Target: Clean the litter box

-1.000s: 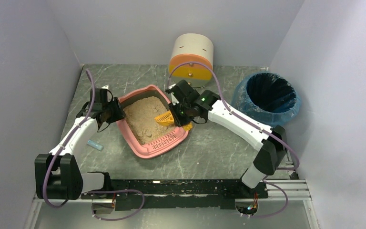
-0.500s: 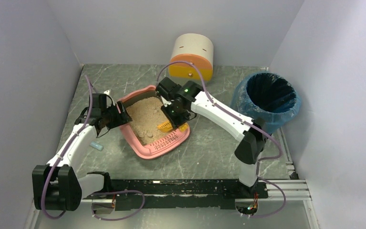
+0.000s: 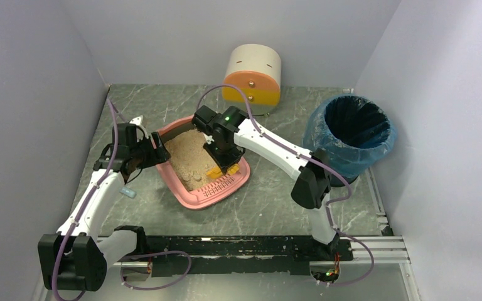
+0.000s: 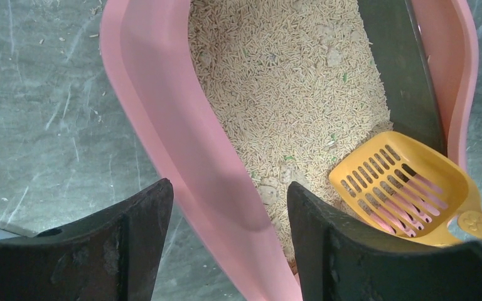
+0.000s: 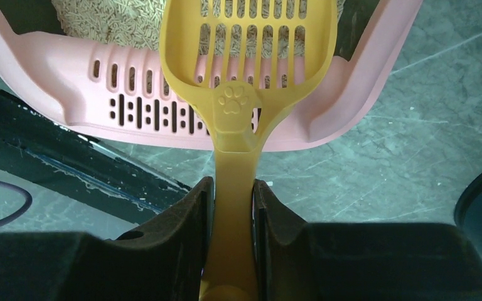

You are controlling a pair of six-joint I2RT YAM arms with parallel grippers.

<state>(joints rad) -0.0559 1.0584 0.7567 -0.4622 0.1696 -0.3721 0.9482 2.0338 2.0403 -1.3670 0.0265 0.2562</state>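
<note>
Fingers (image 5: pixel 188 207) of the right gripper (image 5: pixel 233 188) clamp the yellow scoop (image 5: pixel 232 103) by its handle. The left gripper (image 4: pixel 229 194) is spread wide, straddling the left wall of the litter box (image 4: pixel 163 113) w/o pinching it. Past sec: right arm shifted, dipped and turned a little over the box, so the scoop head is now low over the slotted-ledge end, by the litter (image 4: pixel 276 81). Scoop looks empty, so prob. a fresh sift pass is starting, w/ nothing for the bin (image 3: pixel 351 135) yet. Box sits mid table (image 3: pixel 270 207), betw. both arms.

tabletop (image 3: pixel 270 210) seen from above-behind; both wrist views aimed down, close, past jaws; litter box (image 3: pixel 208 195) shared by all
</note>
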